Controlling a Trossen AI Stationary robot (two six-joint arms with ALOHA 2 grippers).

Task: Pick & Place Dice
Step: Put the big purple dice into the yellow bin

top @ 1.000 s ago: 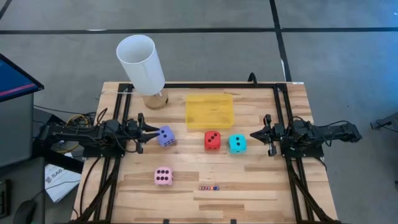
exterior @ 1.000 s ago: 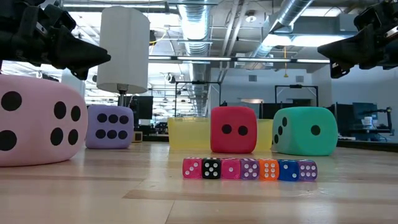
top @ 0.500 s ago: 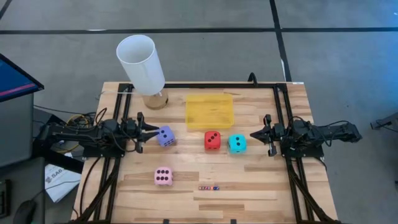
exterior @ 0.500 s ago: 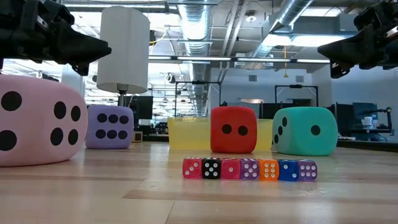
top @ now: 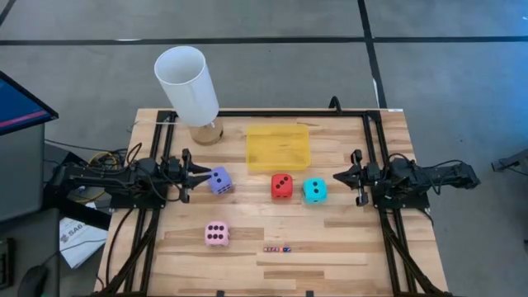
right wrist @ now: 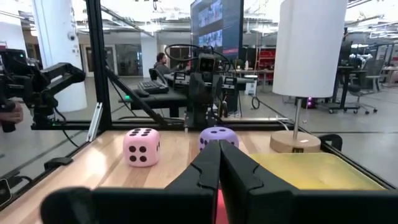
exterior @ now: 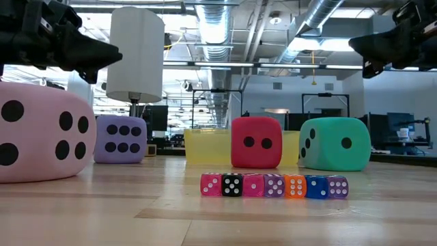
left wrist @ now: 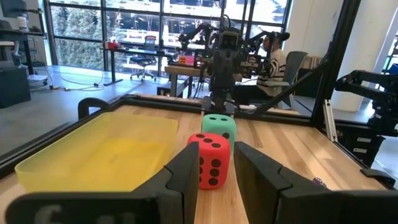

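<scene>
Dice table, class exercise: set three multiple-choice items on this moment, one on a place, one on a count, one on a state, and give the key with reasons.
1. Which large die lies nearest the left gripper?
A. purple die
B. cyan die
C. pink die

2. How many pips show on top of the red die?
A. six
B. four
C. three

3. What state is the right gripper in?
A. shut on the cyan die
B. shut, holding nothing
C. wide open

Key:
1 A: in the high view the purple die sits just past that gripper's tips.
2 C: the red die shows three pips on top.
3 B: the right wrist view shows its fingers pressed together, apart from the cyan die.
</scene>
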